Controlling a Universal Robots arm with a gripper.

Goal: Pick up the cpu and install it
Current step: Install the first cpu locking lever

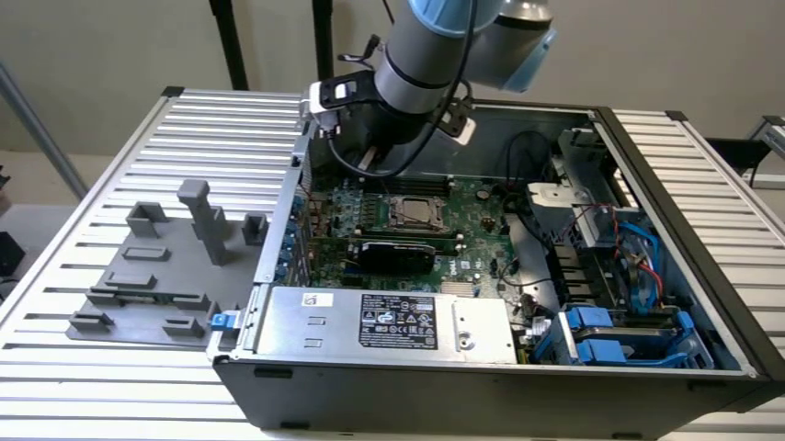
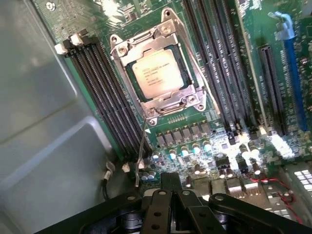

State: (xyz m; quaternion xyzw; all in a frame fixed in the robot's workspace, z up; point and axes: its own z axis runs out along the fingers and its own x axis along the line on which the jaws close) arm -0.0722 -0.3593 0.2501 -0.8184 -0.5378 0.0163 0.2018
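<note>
The cpu (image 2: pixel 157 73), a pale silver square with printed text, lies flat inside the metal socket frame (image 2: pixel 121 48) on the green motherboard (image 2: pixel 222 29). It is seen in the exterior view as a small grey square (image 1: pixel 415 211) in the middle of the board. My gripper (image 2: pixel 170 184) hangs above the board a short way from the socket, shut, with nothing between its fingers. A thin wire lever (image 2: pixel 141 151) runs from the socket's corner toward the gripper.
Black memory slots (image 2: pixel 105 97) flank the socket on both sides. A silver power supply box (image 1: pixel 392 322) with a black label sits at the case front. Blue drive brackets (image 1: pixel 620 335) fill the exterior view's right. A grey fixture (image 1: pixel 160 266) stands on the slatted table.
</note>
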